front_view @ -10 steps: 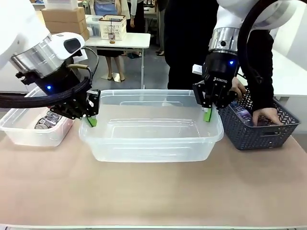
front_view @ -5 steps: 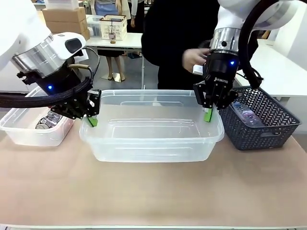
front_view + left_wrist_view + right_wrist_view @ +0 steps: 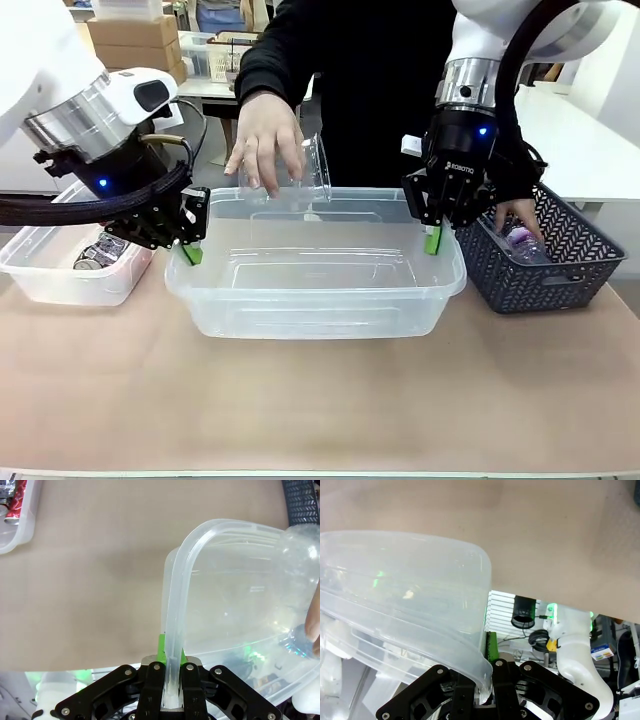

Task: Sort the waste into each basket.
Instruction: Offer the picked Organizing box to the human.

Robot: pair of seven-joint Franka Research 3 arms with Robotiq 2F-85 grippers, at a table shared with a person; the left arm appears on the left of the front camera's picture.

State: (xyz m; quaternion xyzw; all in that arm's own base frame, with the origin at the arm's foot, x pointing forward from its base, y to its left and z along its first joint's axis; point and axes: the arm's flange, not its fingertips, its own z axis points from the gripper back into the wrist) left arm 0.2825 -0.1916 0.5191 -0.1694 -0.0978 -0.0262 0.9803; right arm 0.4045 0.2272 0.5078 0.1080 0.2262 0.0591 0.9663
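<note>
Left gripper [image 3: 190,250]: my jaws are closed on the left rim of the large clear tub [image 3: 310,300]. In the left wrist view the rolled rim runs straight down between my green pads [image 3: 161,652].

Right gripper [image 3: 432,238]: my jaws are clamped on the right rim of the same tub. In the right wrist view the rim corner enters between my fingers at the bottom edge. White print on this gripper's black body reads ROBOTIQ.

The large clear tub is held up above the table, between my two arms.

The person's hand [image 3: 262,140] holds a clear bottle [image 3: 305,172] tilted above the tub's far rim. No label text can be read on it.

The small clear tub [image 3: 60,285] stands at the table's left, just beside the large one. It contains red and silver cans [image 3: 100,252]; their print is too small to read.

The dark grey lattice basket [image 3: 540,285] stands at the right. The person's other hand [image 3: 518,212] reaches into it, touching a second bottle [image 3: 522,240] with a purple label, text illegible.
</note>
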